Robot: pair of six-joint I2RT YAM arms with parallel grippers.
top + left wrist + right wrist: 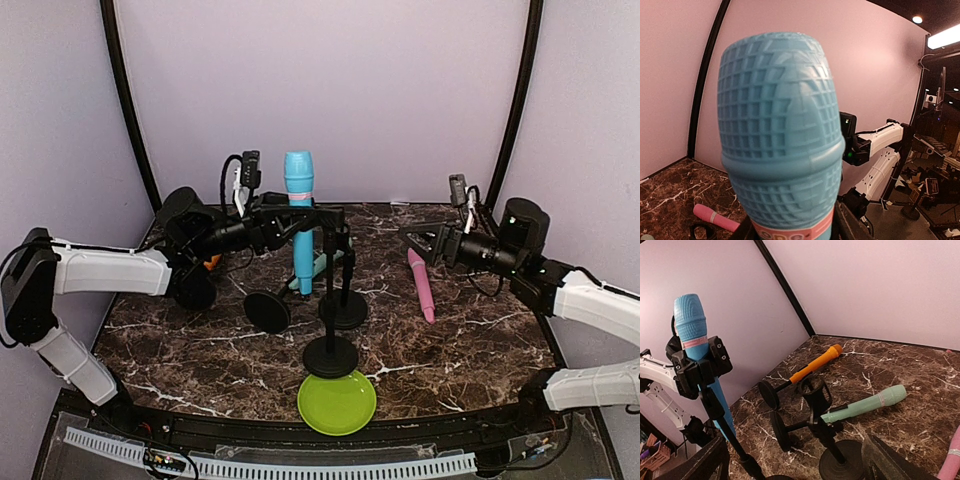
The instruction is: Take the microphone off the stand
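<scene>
Near bench's back edge, left of centre: left gripper clamped on blue microphone, held upright beside front stand. Probably mid-lift. Right gripper wide, empty. Next: raise clear of clip, lay down

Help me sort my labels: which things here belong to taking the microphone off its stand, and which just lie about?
Job: blue microphone, tall stand, left gripper clamped on the blue microphone.
Lying about: pink microphone, orange microphone, mint microphone, green plate.
</scene>
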